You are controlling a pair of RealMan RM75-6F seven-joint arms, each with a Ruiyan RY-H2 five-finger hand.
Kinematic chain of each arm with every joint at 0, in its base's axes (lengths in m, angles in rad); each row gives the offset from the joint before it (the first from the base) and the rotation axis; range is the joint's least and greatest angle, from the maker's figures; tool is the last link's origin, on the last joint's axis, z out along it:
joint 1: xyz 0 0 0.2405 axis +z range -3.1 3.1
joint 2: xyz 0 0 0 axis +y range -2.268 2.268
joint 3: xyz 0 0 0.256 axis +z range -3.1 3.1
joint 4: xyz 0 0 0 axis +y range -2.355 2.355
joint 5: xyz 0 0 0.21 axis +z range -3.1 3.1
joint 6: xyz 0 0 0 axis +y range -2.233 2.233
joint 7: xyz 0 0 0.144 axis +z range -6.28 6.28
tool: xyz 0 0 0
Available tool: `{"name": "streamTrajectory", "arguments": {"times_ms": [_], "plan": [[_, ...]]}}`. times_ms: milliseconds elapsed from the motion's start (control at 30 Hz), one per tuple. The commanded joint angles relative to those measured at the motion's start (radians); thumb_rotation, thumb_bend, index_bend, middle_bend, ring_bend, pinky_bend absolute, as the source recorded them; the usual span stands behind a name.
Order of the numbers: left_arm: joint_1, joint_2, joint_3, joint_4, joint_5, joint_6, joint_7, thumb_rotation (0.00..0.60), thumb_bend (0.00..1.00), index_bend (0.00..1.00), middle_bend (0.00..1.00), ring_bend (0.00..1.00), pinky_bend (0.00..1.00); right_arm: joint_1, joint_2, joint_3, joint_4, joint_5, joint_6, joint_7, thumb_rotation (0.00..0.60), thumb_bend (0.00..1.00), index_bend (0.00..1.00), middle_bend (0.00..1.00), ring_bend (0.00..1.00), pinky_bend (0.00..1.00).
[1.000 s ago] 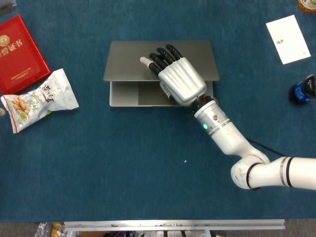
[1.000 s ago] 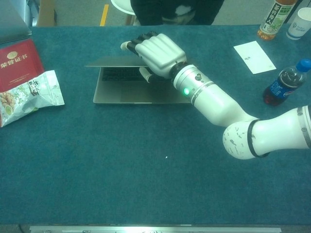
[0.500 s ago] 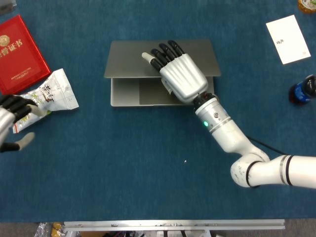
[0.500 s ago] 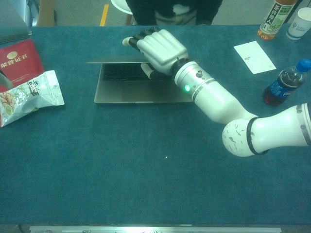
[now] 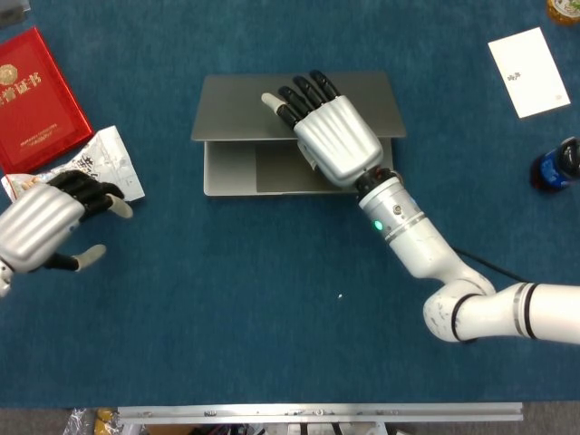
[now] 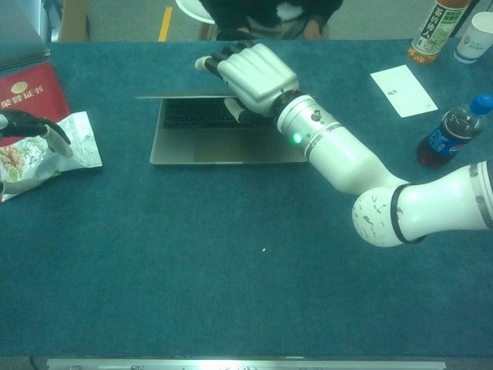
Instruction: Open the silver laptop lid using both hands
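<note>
Gripping laptop lid (image 5: 245,104): right hand (image 5: 333,145) | left hand (image 5: 41,227) empty, apart

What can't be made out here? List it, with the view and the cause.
- Laptop screen: both views, lid barely raised.
- Right hand thumb contact: head view, palm covers it.
- Left hand wrist: cut off by left edge.
- Snack bag print: too small.
- Bottle: head view, right edge cuts it.

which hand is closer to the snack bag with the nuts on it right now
Left. The left hand hovers right at the white and green snack bag, overlapping its near edge in the head view. The right hand is far off to the right, gripping the silver laptop lid.
</note>
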State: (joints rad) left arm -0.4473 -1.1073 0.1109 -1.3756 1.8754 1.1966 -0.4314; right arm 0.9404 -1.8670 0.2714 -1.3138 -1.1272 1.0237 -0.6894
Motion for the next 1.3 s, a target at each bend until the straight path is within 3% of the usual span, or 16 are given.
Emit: {"name": "streamTrajectory", "arguments": {"times_ms": [33,367,567,733,1300], "plan": [[-0.027,-0.018,0.013,0.012,0.010,-0.023,-0.021,0.600,0.30,0.30,0.22,0.24,0.18,0.002,-0.001,0.001,0.001,0.001,0.000,0.000,0.600,0.51,0.16,0.20,0.13,0.13],[-0.095,-0.067,0.035,0.039,0.006,-0.094,-0.047,0.600,0.30,0.23,0.16,0.17,0.16,0.008,0.000,0.001,-0.003,0.007,0.003,-0.007,0.600,0.51,0.16,0.20,0.13,0.13],[-0.133,-0.082,0.046,0.050,-0.015,-0.150,-0.040,0.599,0.30,0.14,0.11,0.12,0.11,0.011,0.000,0.000,-0.002,0.010,0.004,-0.006,0.600,0.51,0.16,0.20,0.13,0.13],[-0.162,-0.103,0.046,0.056,-0.034,-0.185,-0.032,0.570,0.30,0.11,0.08,0.09,0.09,0.013,-0.001,-0.002,0.001,0.011,0.004,-0.006,0.600,0.51,0.16,0.20,0.13,0.13],[-0.238,-0.189,0.041,0.072,-0.082,-0.273,0.043,0.552,0.30,0.11,0.08,0.09,0.09,0.020,-0.003,-0.004,0.009,0.016,0.000,-0.003,0.600,0.51,0.16,0.20,0.13,0.13]]}}
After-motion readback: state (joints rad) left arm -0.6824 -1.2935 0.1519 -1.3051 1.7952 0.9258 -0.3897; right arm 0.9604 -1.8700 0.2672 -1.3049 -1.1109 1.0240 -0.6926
